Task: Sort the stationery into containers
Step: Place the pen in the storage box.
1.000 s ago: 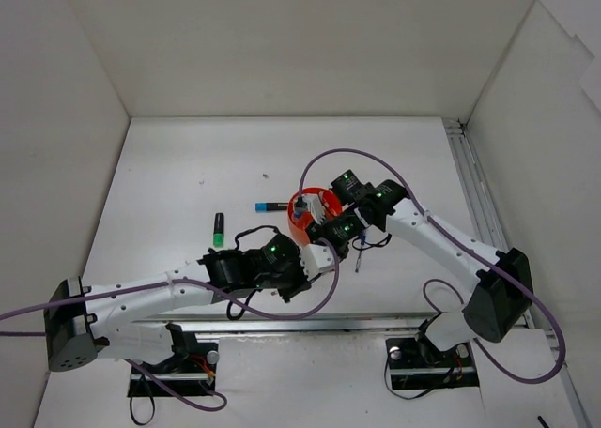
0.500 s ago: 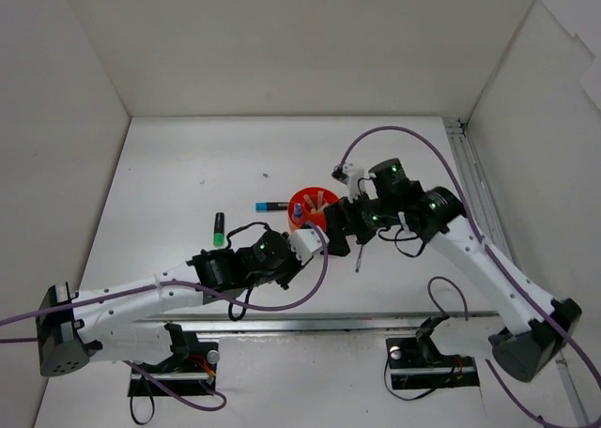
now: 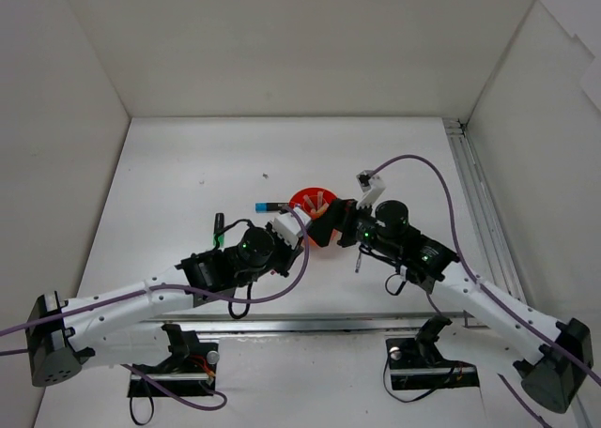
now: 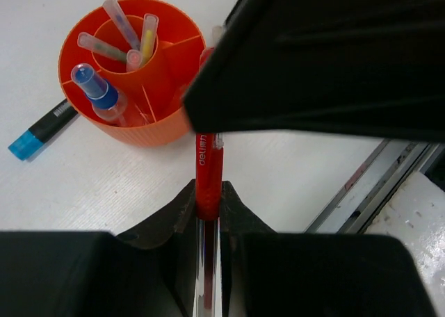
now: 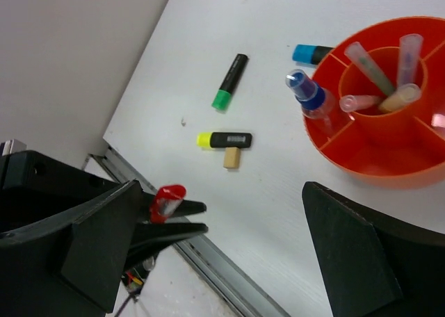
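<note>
One red pen [image 4: 208, 167] is in your L end effector [image 4: 208, 200], pinched tight btw its two fingers, low centre of the left wrist view. The pen points up the frame toward the orange tub [image 4: 139, 133], which sits upper left. The pen's far end is hidden behind a big black shape at upper right, prob. part of the other arm. I can't tell if pen and tub touch.

Your R end effector [image 5: 224, 213] is wide open w/ nothing in it.

The pen looks light, stiff and thin, w/ smooth plastic. I think it could slip or spin in the pinch. You hold it partway along, not at an end, which should stop it tipping. Go slow near the other arm.

In the right wrist view, more things lie on the table [image 5: 278, 178]:
- green-cap highlighter [image 5: 231, 80], upper middle
- yellow-cap highlighter [image 5: 224, 139], centre
- small eraser [image 5: 231, 158], right against it
- blue-cap highlighter [image 5: 309, 53], just beside the tub

The highlighters look short, fat and hard, so grab across the black middle. The eraser is tiny and prob. soft, so pinch its flat sides gently.
</note>
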